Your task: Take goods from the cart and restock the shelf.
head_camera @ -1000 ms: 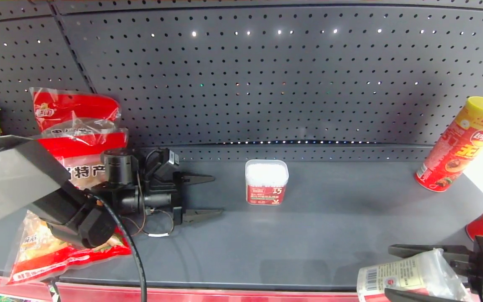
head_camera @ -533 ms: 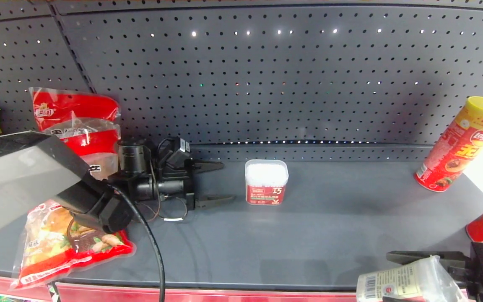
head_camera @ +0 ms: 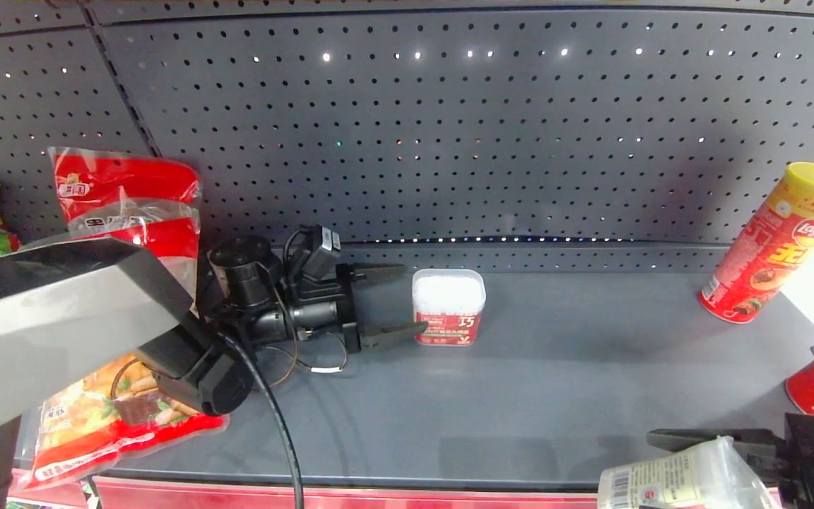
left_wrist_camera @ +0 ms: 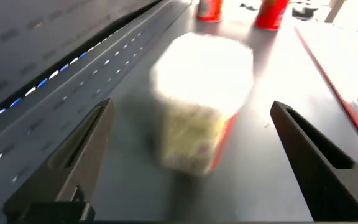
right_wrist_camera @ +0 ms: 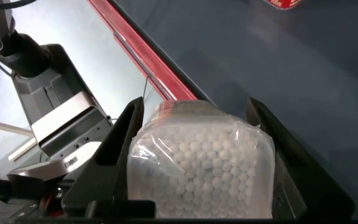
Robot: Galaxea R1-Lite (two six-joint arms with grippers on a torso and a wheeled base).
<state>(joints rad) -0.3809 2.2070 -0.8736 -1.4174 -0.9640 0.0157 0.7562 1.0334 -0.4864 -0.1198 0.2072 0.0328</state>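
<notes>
Our left gripper [head_camera: 413, 297] hovers over the shelf [head_camera: 555, 396], fingers [head_camera: 386, 334] spread and empty, the upright tub [head_camera: 449, 307] at its 3 o'clock centred on the gap, while our right gripper [right_wrist_camera: 194, 115], at the shelf's 5 o'clock, clamps a pack [right_wrist_camera: 197, 168].

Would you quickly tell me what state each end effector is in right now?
Left end effector: open, empty.
Right end effector: shut on the clear pack.

The dark grey metal shelf [head_camera: 555, 396] bore a clear red-labelled plastic tub [head_camera: 449, 305] mid-far, a yellow-lidded red cardboard tube [head_camera: 778, 244] far right, and red plastic snack bags [head_camera: 96, 424] left.
</notes>
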